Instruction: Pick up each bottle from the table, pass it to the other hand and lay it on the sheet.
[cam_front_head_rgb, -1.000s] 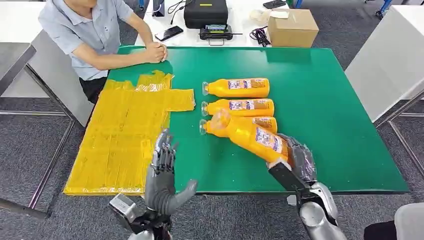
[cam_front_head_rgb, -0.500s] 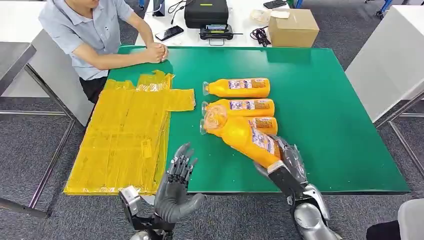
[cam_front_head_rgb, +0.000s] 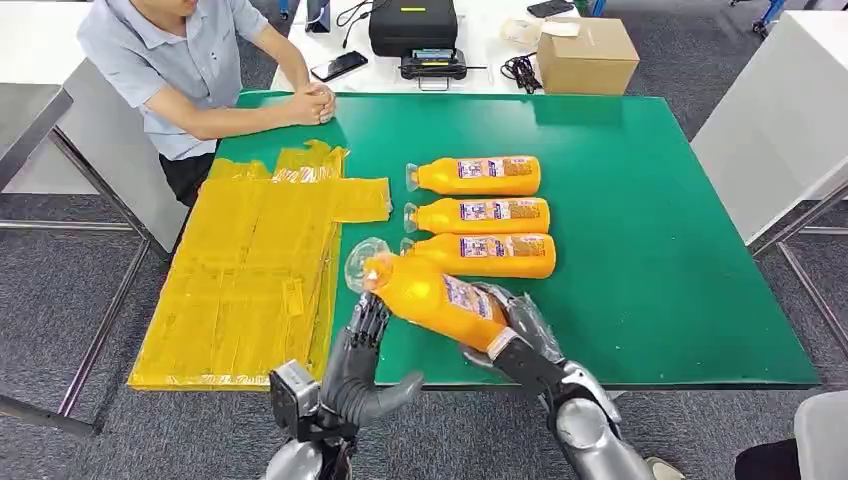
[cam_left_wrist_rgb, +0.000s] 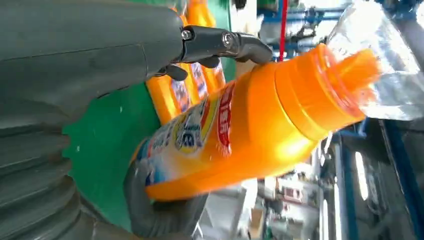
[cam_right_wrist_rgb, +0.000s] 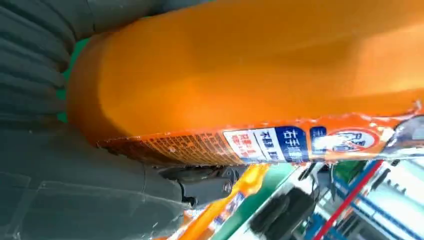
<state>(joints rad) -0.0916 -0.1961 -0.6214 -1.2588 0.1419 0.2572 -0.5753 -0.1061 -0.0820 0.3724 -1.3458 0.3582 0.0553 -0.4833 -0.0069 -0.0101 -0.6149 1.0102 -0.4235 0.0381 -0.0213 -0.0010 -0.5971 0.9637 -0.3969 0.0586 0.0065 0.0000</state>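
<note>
My right hand (cam_front_head_rgb: 522, 336) grips the base of an orange bottle (cam_front_head_rgb: 435, 297) and holds it above the table's front edge, its clear cap pointing left. My left hand (cam_front_head_rgb: 362, 350) stands open just under the bottle's neck end, fingers up and spread. In the left wrist view the bottle (cam_left_wrist_rgb: 240, 130) lies close against the hand, with the fingers (cam_left_wrist_rgb: 220, 42) beside it but not wrapped round it. The right wrist view has the bottle (cam_right_wrist_rgb: 250, 75) pressed in the palm. Three more orange bottles (cam_front_head_rgb: 478, 175), (cam_front_head_rgb: 482, 214), (cam_front_head_rgb: 485, 254) lie in a row on the green table (cam_front_head_rgb: 650, 250). The yellow sheet (cam_front_head_rgb: 250, 270) covers the table's left side.
A person sits at the far left corner with clasped hands (cam_front_head_rgb: 310, 103) resting on the table's edge. Behind the green table stand a cardboard box (cam_front_head_rgb: 585, 55), a black case (cam_front_head_rgb: 412, 25) and a phone (cam_front_head_rgb: 338, 66). A grey side table (cam_front_head_rgb: 770, 120) is on the left.
My right hand has carried the bottle left, off the row of lying bottles. My left hand has moved right until it is under the bottle's neck.
</note>
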